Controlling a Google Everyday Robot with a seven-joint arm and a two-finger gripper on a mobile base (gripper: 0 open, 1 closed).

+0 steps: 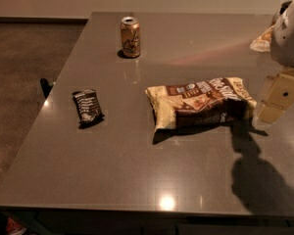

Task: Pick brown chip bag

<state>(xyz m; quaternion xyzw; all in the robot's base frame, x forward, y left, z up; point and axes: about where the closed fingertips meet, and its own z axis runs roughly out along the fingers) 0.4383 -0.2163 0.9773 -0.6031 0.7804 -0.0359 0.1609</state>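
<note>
The brown chip bag [201, 103] lies on its side in the middle right of the grey table [137, 170]. It is dark brown and cream-yellow with white lettering, and it throws a dark shadow along its front edge. My gripper [277, 99], cream-coloured below the white arm [289, 33], is at the right edge of the view, right next to the bag's right end. It does not touch the bag.
A gold drink can [130, 30] stands upright at the back of the table. A small dark snack-bar wrapper [87, 106] lies at the left. Another wrapper [262, 40] lies at the far right behind the arm. The table's left edge borders the floor.
</note>
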